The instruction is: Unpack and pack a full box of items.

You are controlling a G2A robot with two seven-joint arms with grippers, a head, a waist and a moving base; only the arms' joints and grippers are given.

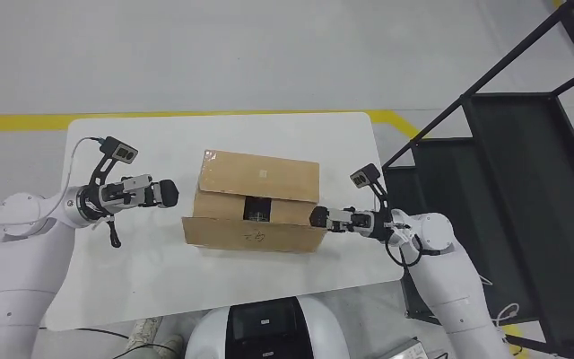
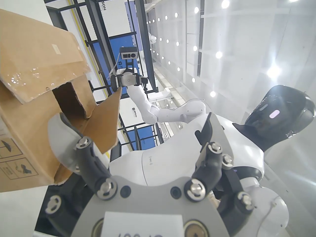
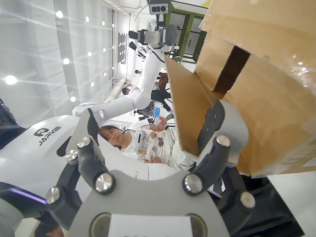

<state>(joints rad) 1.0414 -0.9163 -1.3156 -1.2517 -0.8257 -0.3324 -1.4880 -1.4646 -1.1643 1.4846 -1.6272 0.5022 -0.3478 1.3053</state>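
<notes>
We see one brown cardboard box [image 1: 260, 175] at the middle of the white table [image 1: 134, 287], its top flaps partly raised, with one dark item [image 1: 257, 209] showing in the gap and the rest hidden. Our two grippers flank it, the left gripper [image 1: 166, 192] just beside its left end and the right gripper [image 1: 318, 218] at its right end, both with fingers spread and holding nothing. We judge the full box heavy, with stiff walls but bendy flaps, so we would pinch a flap's free edge.
</notes>
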